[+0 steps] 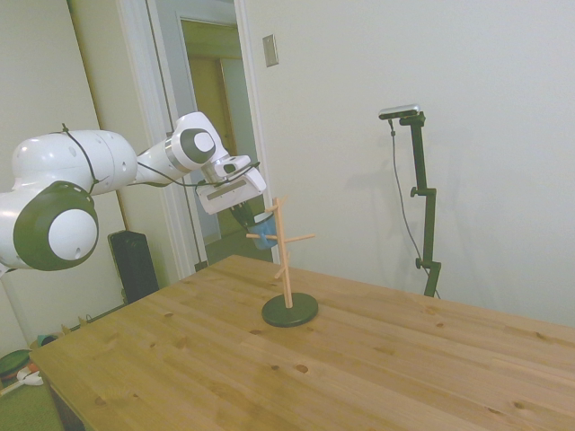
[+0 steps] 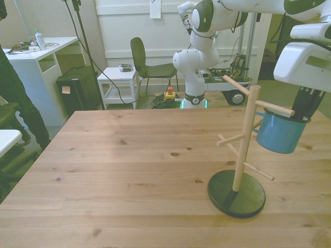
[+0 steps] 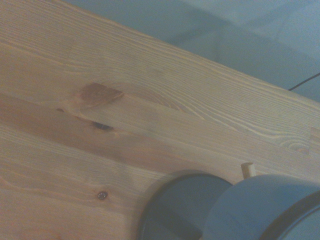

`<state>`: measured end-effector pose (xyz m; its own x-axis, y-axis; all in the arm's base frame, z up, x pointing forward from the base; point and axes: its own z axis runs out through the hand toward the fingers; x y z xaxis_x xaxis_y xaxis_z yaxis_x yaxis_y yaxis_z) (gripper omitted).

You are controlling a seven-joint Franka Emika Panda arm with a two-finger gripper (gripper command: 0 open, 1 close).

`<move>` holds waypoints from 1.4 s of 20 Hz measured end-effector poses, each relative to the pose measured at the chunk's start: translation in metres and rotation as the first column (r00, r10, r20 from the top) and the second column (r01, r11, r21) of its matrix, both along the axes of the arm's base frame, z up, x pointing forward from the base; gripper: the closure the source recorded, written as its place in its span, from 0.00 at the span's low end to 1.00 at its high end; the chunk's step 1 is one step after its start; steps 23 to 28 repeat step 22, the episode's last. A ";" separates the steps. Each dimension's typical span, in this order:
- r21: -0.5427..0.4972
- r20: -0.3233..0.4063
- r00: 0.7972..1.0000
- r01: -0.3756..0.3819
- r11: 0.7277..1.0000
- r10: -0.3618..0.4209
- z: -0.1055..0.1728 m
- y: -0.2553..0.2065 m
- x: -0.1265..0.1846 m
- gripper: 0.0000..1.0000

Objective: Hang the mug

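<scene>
With the gripper (image 2: 305, 111) clamped on the mug (image 2: 280, 133) beside the peg stand (image 2: 243, 150), we're lining up to hook the handle next.

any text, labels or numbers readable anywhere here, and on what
None can be read.
The mug and the peg stand carry no print.
White paper on the far wall in the front view: no readable text.
Label on the dark bin: too small to read.
Bottle on the white desk: label too small to read.
</scene>
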<state>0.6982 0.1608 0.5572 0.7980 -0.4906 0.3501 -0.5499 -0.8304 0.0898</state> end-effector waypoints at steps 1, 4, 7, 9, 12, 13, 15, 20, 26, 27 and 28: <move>0.000 0.000 1.000 0.000 1.000 0.000 0.000 0.000 0.000 0.00; 0.002 -0.002 1.000 -0.001 1.000 0.001 -0.001 0.001 0.000 0.00; 0.003 -0.002 1.000 -0.001 1.000 0.001 -0.001 0.001 0.000 0.00; 0.003 -0.001 1.000 0.000 1.000 0.000 0.000 0.000 0.000 0.00; 0.008 0.019 1.000 -0.003 1.000 0.002 0.009 0.000 -0.002 0.00; 0.013 0.034 0.999 -0.006 1.000 0.006 0.016 0.001 -0.004 0.00; 0.022 0.063 0.998 -0.015 1.000 0.014 0.035 0.004 -0.011 0.00; 0.050 0.133 0.990 -0.043 0.998 0.036 0.084 0.026 -0.044 0.00; 0.072 0.163 0.986 -0.037 0.997 0.025 0.102 0.038 -0.068 0.00; 0.072 0.163 0.986 -0.037 0.997 0.025 0.102 0.038 -0.068 0.00; 0.072 0.163 0.986 -0.037 0.997 0.025 0.102 0.038 -0.068 0.00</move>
